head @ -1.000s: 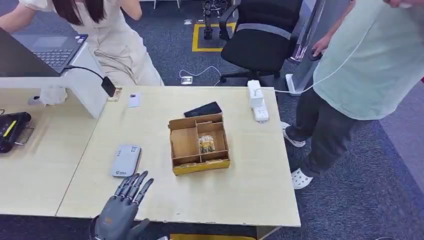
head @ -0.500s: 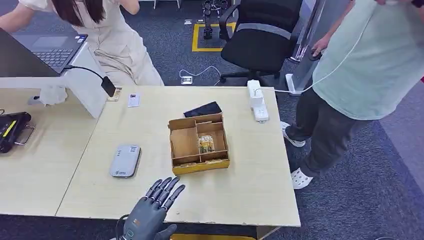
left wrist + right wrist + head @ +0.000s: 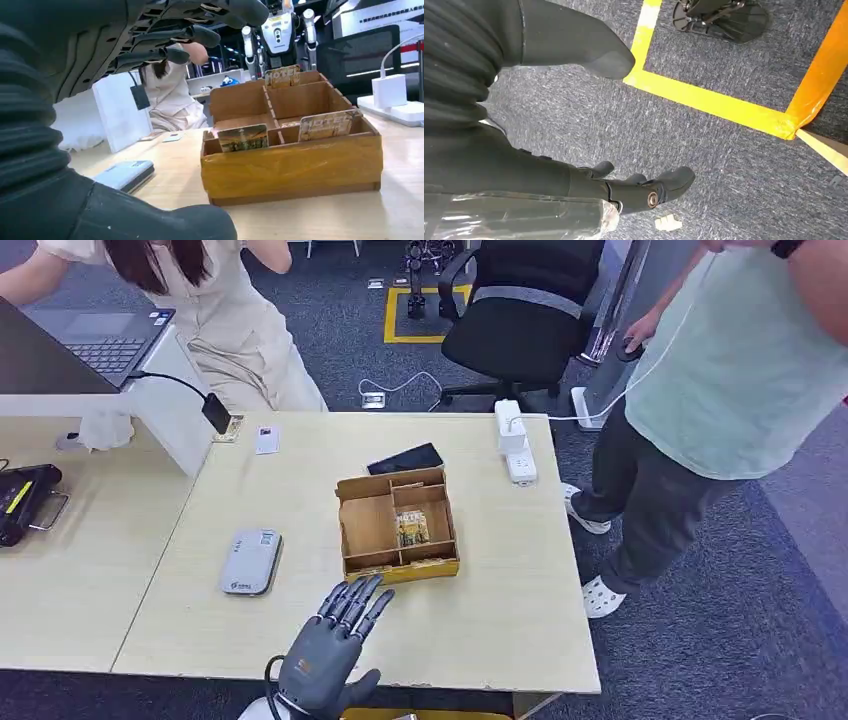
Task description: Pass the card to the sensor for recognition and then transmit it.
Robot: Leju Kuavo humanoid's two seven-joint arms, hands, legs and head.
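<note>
A brown cardboard box (image 3: 398, 525) with compartments stands mid-table, with cards (image 3: 412, 528) upright in it. In the left wrist view the box (image 3: 292, 167) is close ahead, and picture cards (image 3: 243, 137) lean against its dividers. The grey flat sensor (image 3: 250, 561) lies left of the box and appears again as the sensor (image 3: 125, 174) in the wrist view. My left hand (image 3: 330, 645) hovers at the table's near edge, fingers (image 3: 175, 35) stretched out toward the box's front wall, holding nothing. My right hand (image 3: 499, 150) hangs over the carpet, empty.
A black phone (image 3: 405, 458) lies behind the box, a white power strip (image 3: 513, 440) at the far right edge, a small white card (image 3: 267, 440) at the far left. One person stands at the table's right side, another behind it near a laptop (image 3: 100, 335).
My left hand has moved right and forward, from in front of the sensor to just before the box's near wall. Nothing on the table has shifted.
</note>
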